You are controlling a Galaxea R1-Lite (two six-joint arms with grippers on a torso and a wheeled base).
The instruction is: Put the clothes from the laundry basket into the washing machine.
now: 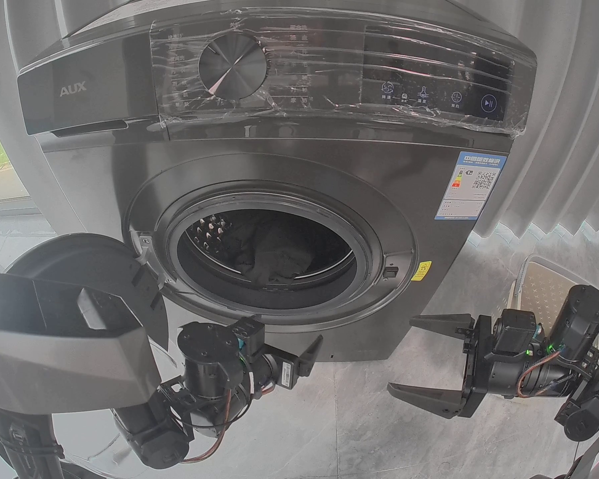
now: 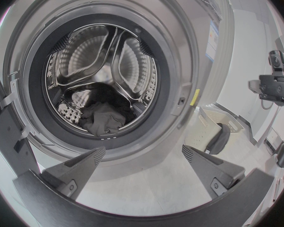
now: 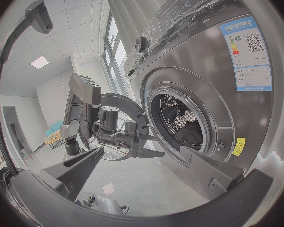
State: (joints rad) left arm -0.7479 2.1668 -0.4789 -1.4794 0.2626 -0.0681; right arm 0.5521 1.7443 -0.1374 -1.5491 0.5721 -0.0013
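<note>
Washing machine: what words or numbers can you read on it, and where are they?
"AUX": detergent drawer front.
"中国能效标识": top of the blue label.
Too small or blurred: blue label's fine print, yellow sticker, control panel captions.

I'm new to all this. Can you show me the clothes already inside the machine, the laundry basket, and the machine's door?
clothes (image 2: pixel 102 120): left wrist view, middle of the dark crumpled heap.
laundry basket (image 2: pixel 201 131): left wrist view, its pale perforated side wall.
door (image 1: pixel 80 257): head view, upper part of the swung-open round door.
</note>
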